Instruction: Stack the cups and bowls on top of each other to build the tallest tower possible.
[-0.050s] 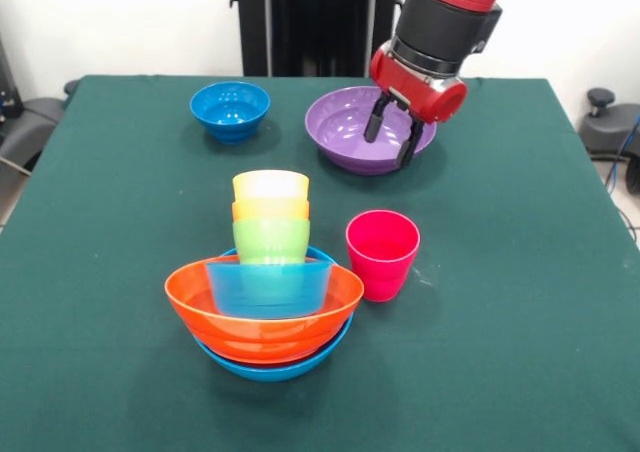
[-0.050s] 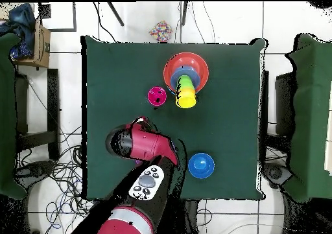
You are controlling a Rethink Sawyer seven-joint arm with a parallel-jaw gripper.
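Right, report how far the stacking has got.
Done: the tower has wide light-blue and orange bowls at its base, a small light-blue bowl inside, then green, orange and yellow cups. In hand: the open gripper sits over the purple bowl, gripping nothing. Left: that bowl, the dark-blue bowl and the pink cup.

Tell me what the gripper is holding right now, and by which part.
Nothing. The gripper hangs open over the purple bowl, gripping no part of it.

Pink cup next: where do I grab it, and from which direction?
Probably by its rim, from straight above: the pink cup stands upright, mouth open, apart from the tower, so one finger could go inside and one outside the thin wall. The gripper is open now.
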